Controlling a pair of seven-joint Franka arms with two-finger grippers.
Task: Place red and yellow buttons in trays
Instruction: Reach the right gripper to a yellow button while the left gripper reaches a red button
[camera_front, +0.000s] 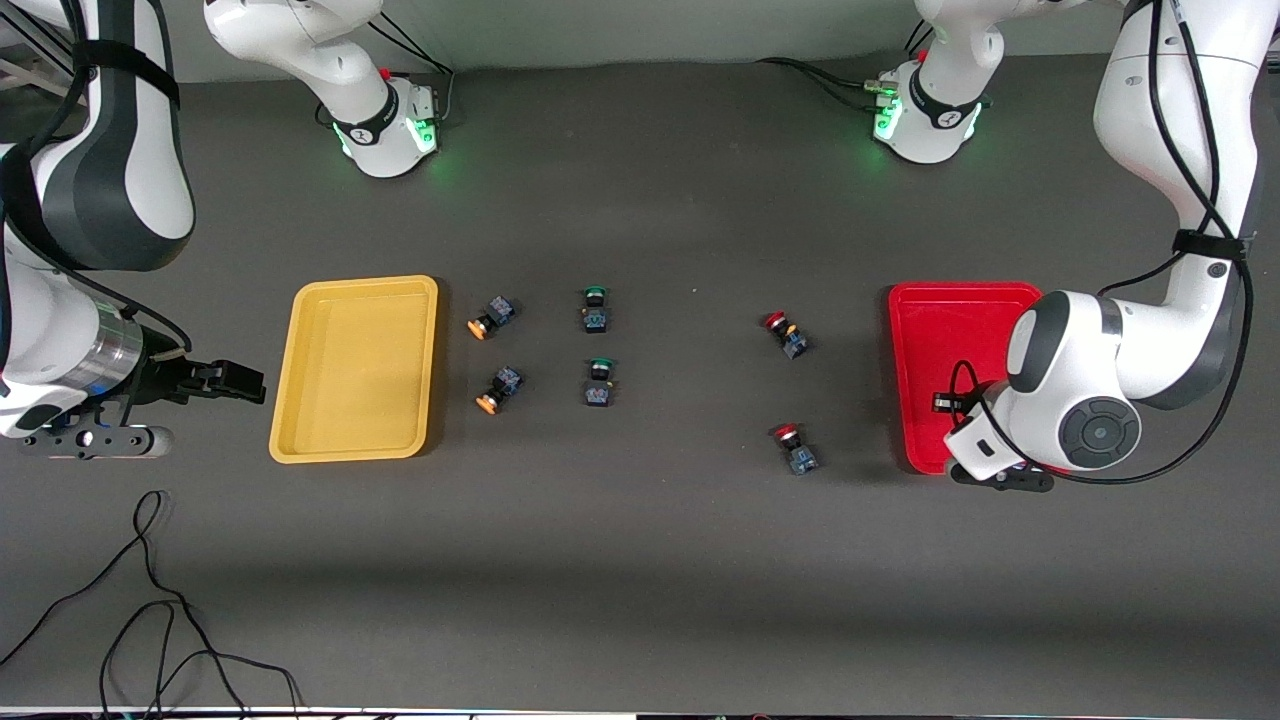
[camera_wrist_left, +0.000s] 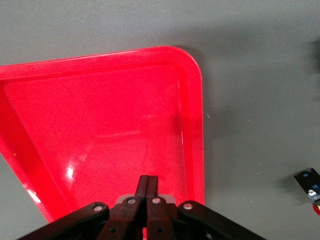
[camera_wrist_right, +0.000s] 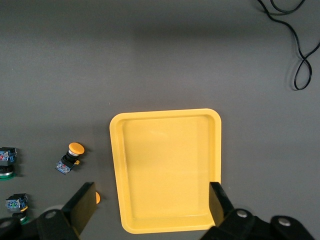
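Note:
The yellow tray (camera_front: 355, 368) lies toward the right arm's end of the table, with nothing in it. Two yellow buttons (camera_front: 490, 318) (camera_front: 499, 388) lie on the table just beside it. The red tray (camera_front: 950, 330), also bare, lies toward the left arm's end, and two red buttons (camera_front: 786, 333) (camera_front: 794, 446) lie on the table beside it. My left gripper (camera_wrist_left: 148, 181) hangs shut and holds nothing over the red tray (camera_wrist_left: 100, 110), mostly hidden under its wrist in the front view. My right gripper (camera_front: 245, 382) stands open beside the yellow tray (camera_wrist_right: 165, 170), its fingers (camera_wrist_right: 85, 197) wide apart.
Two green-capped buttons (camera_front: 596, 309) (camera_front: 599, 381) lie mid-table between the yellow and red ones. A loose black cable (camera_front: 150, 600) snakes over the table near the front camera at the right arm's end. Both arm bases (camera_front: 385, 125) (camera_front: 925, 115) stand along the table's edge farthest from the front camera.

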